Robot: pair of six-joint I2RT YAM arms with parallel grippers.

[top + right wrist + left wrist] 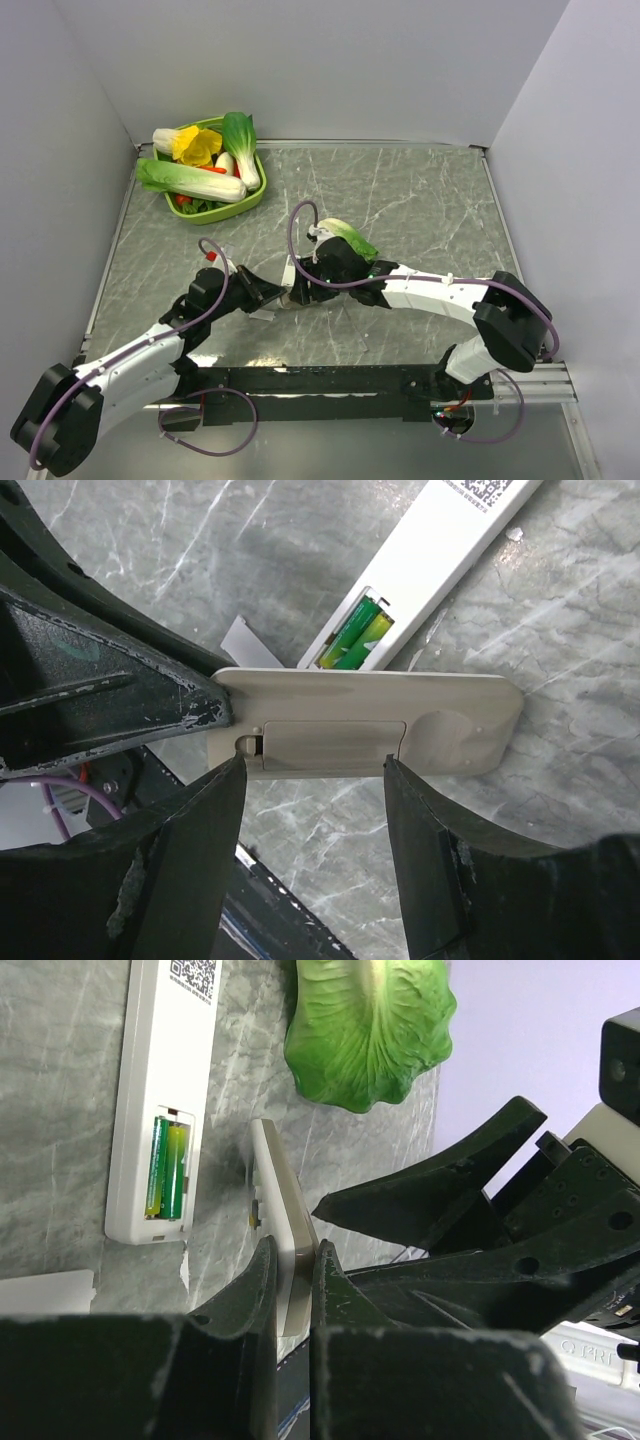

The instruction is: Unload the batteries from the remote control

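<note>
Both arms meet over the marble table [420,200], just this side of the cabbage leaf [350,238]. The remote control [165,1080] lies flat beside them, back up. Its long axis runs away from the left gripper [293,1252], with the open bay end nearest it and the code-label end toward the cabbage.

A second, cream remote [440,715] is held up off the table with its battery door shut, pinched at one end in the left gripper's closed jaws. The right gripper [315,770] gapes wide astride that door, holding nothing. A white cover panel [240,640] lies loose by the bay.

The batteries [168,1165], green, sit side by side inside, lengthwise. To my eye no cell is out yet. The next move needs the right gripper to open the cream remote's battery door.
</note>
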